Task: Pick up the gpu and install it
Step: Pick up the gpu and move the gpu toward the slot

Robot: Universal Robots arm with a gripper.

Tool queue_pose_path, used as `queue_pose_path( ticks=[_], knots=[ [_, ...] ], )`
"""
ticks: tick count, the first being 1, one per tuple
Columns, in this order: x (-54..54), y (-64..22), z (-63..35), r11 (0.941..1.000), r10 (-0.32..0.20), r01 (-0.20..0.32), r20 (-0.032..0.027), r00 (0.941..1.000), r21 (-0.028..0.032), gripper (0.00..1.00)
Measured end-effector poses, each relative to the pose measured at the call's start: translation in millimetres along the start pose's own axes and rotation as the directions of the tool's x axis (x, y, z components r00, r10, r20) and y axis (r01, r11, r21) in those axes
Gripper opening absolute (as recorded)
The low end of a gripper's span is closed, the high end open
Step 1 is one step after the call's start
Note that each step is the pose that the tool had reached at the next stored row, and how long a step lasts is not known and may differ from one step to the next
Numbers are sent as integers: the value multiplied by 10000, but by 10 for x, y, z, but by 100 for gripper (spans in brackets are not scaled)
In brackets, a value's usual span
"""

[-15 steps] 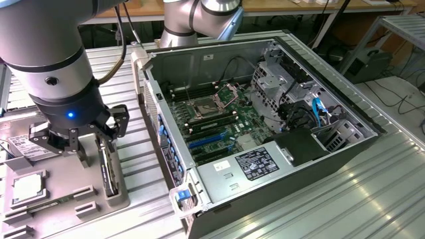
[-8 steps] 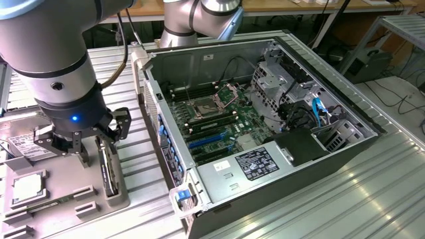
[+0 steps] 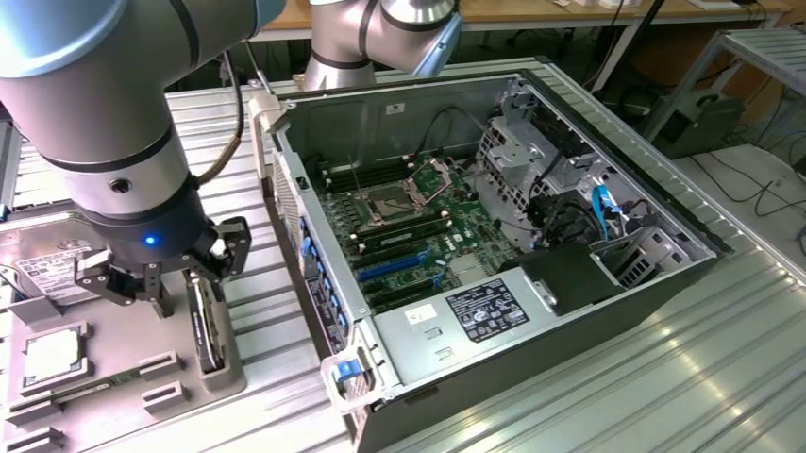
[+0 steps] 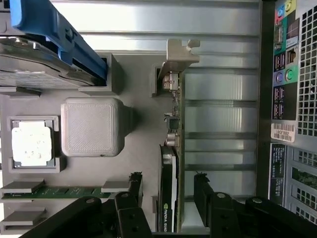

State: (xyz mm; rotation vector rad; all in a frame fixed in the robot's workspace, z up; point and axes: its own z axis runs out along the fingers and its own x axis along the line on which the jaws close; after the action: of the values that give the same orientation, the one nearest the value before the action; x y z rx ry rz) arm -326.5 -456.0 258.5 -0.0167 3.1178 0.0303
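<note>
Grey tray [image 4: 141,131] holds the gpu [image 4: 171,163] on edge between spread fingers [image 4: 203,187] of the claw [image 4: 168,179].

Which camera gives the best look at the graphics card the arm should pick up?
The wrist view: the gpu stands on edge in its grey holder, its silver bracket, green board edge and dark face all plain. The exterior view shows the gpu as a thin dark strip under the hand.

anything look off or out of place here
Nothing stands out. The gpu stands on edge in its tray slot, looking straight, with the open gripper on either side of it, not touching.
</note>
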Motion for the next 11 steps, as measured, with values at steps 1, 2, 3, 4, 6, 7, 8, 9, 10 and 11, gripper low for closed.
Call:
queue_pose_path(
  ticks=[1,2,3,4,6,7,8,9,10,11],
  knots=[
    [1,-1,26,10000,0,0,0,10000,0,54],
    [1,-1,38,10000,0,0,-1,10000,1,54],
    [1,-1,51,10000,0,0,-1,10000,1,54],
    [1,-1,62,10000,0,0,-1,10000,1,54],
    [2,-2,87,10000,1,-1,-1,10000,1,54],
    [2,-2,102,10000,1,-1,-1,10000,1,54],
    [1,-2,115,10000,1,-1,-1,10000,1,54],
    [0,-2,128,10000,0,0,-1,10000,1,54],
    [-2,-3,147,10000,0,0,0,10000,1,54],
    [-2,-3,164,10000,0,0,0,10000,1,54]
  ],
)
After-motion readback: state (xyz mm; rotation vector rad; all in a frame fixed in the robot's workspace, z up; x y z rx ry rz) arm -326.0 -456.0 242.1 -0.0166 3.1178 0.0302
